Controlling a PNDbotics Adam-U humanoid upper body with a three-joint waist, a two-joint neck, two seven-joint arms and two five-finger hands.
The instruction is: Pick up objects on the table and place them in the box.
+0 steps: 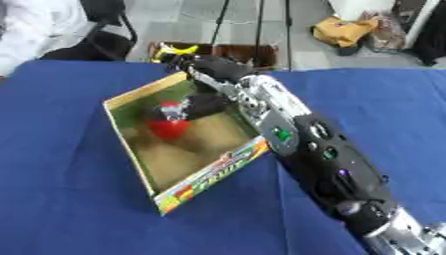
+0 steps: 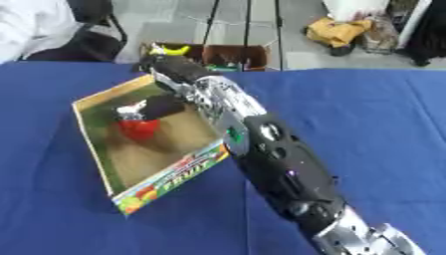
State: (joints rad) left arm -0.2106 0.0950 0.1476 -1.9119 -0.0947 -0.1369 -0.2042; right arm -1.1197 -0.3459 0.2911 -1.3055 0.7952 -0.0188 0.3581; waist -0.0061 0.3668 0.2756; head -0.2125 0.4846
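Observation:
A cardboard box (image 1: 132, 144) with a colourful printed front flap lies open on the blue table (image 1: 61, 199). Inside it is a red rounded object (image 1: 168, 128). My right arm (image 1: 300, 144) runs from the lower right up over the box's far right corner. Its dark right hand (image 1: 207, 104) reaches over the box, clear of the red object. The arm hides part of the hand, so its grip is unclear. My left hand shows in neither view.
Beyond the table's far edge stand open brown cartons (image 1: 235, 52) on the floor, with a yellow thing (image 1: 178, 50) at their left. A person in white (image 1: 35, 30) sits at the far left. Blue cloth stretches on both sides of the box.

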